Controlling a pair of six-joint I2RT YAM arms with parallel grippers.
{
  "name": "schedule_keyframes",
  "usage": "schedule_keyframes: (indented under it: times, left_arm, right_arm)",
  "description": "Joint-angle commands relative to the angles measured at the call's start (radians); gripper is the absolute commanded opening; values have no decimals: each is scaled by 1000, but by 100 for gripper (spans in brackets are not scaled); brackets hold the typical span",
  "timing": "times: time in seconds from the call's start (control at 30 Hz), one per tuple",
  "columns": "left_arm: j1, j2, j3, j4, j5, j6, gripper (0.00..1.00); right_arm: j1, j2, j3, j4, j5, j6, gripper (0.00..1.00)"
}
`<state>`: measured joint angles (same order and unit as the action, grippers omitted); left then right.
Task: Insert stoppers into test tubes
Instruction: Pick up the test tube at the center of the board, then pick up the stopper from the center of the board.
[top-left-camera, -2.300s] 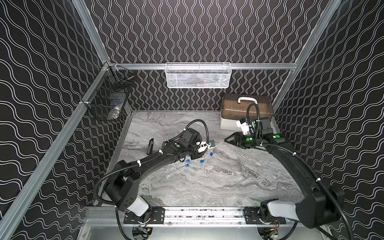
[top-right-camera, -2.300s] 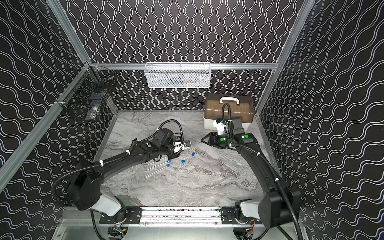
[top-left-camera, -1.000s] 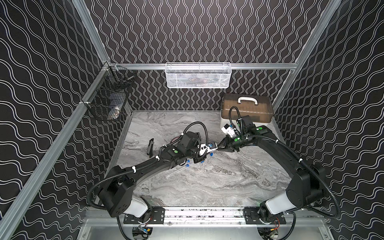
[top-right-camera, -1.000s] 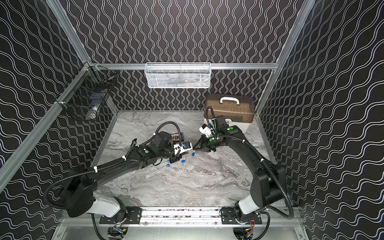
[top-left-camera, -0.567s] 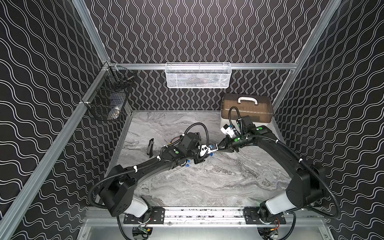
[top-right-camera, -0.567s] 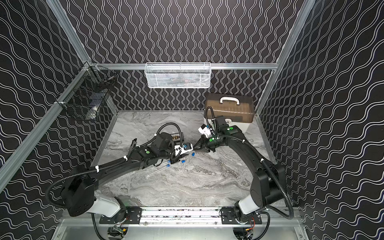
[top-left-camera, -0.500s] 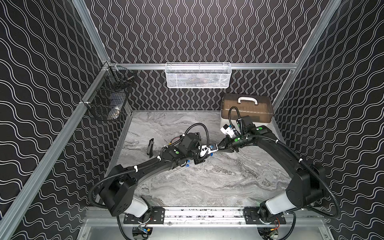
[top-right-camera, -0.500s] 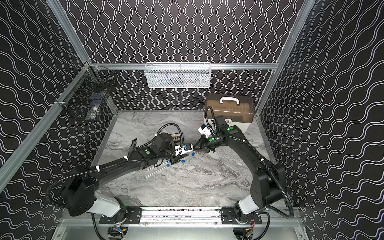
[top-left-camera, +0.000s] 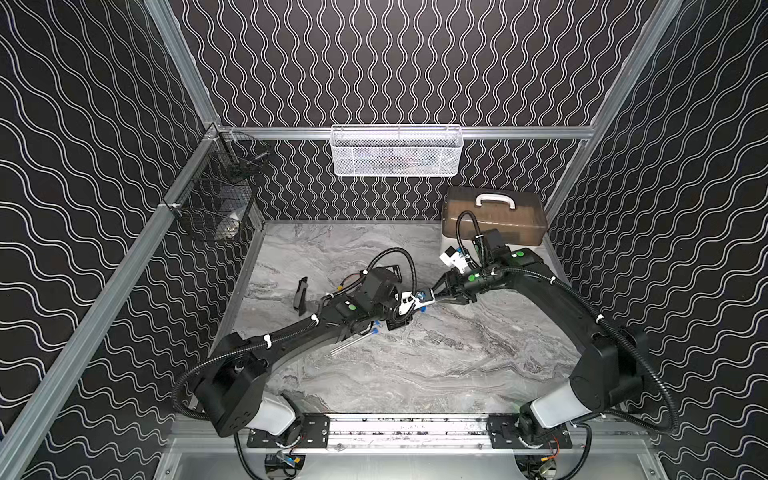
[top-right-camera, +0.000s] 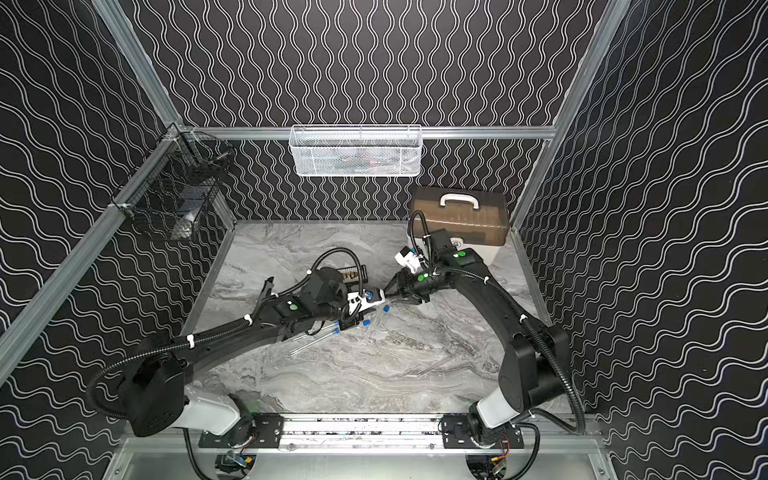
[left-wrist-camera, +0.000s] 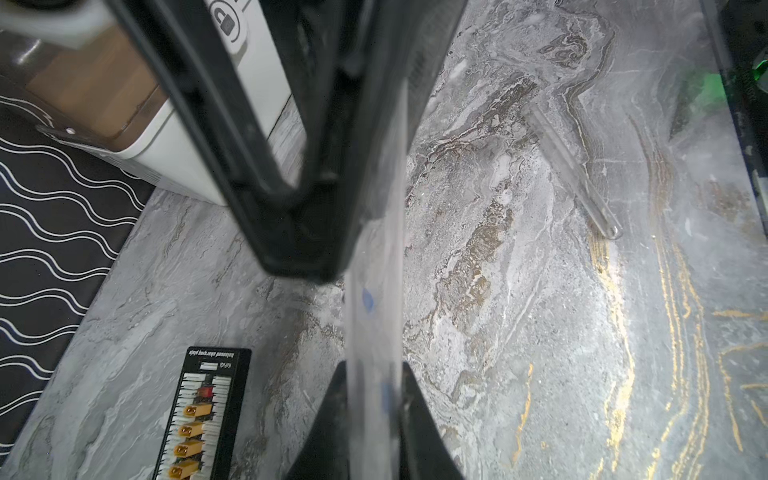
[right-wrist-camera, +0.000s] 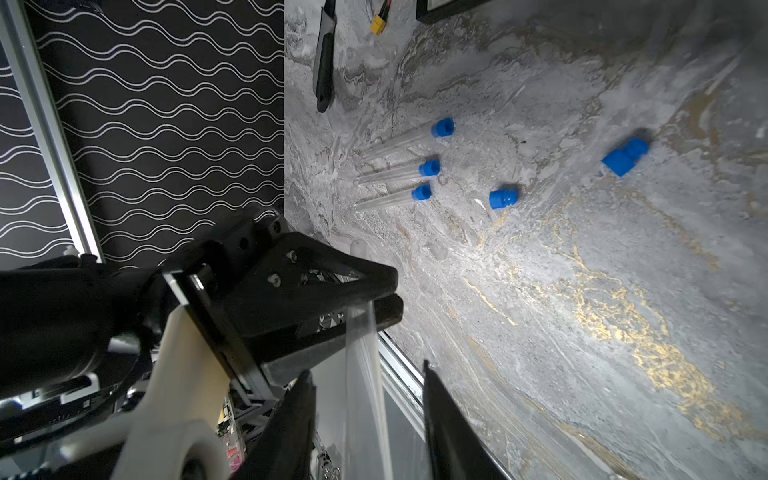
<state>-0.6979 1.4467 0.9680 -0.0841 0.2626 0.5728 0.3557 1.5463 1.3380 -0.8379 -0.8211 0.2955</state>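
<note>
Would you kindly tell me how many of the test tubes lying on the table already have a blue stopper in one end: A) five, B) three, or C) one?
B: in the right wrist view three test tubes lie side by side, each with a blue stopper in its end, while two loose stoppers lie apart.

The space is closed in on three sides by black walls (top-left-camera: 395, 62) printed with white wavy lines and framed with aluminium rails (top-left-camera: 519, 132). A grey marbled surface (top-left-camera: 415, 374) is laid below, and gold veins are seen in it in the wrist views. A white mesh basket (top-left-camera: 397, 156) is hung on the back rail, and a black wire basket (top-left-camera: 216, 208) on the left rail above the far left corner. A brown-lidded box (top-left-camera: 494, 216) with a white handle is set in the far right corner.
</note>
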Motion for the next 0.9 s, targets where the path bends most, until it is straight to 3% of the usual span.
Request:
schedule_keyframes:
  times: [0.0,0.27,0.43,0.6,0.87]
  left_arm:
    - [0,-17,-16,-6,-28,-25,5]
    - [59,-33,-74,-53,-176,-178,0]
    - [146,-99,-139,-22,-202,-356,1]
    - [235,-139,-166,-23,-188,-501,0]
    - [236,-171,-179,-19,-195,-527,0]
  right_arm:
    - [-19,-35,4,34,62,-5,50]
    - [-24,-80,-154,216,547,130,52]
    - [130,71,-136,300,828,214,49]
    - [257,252,-50,304,964,294,52]
    - [340,437,96,168,1119,462,54]
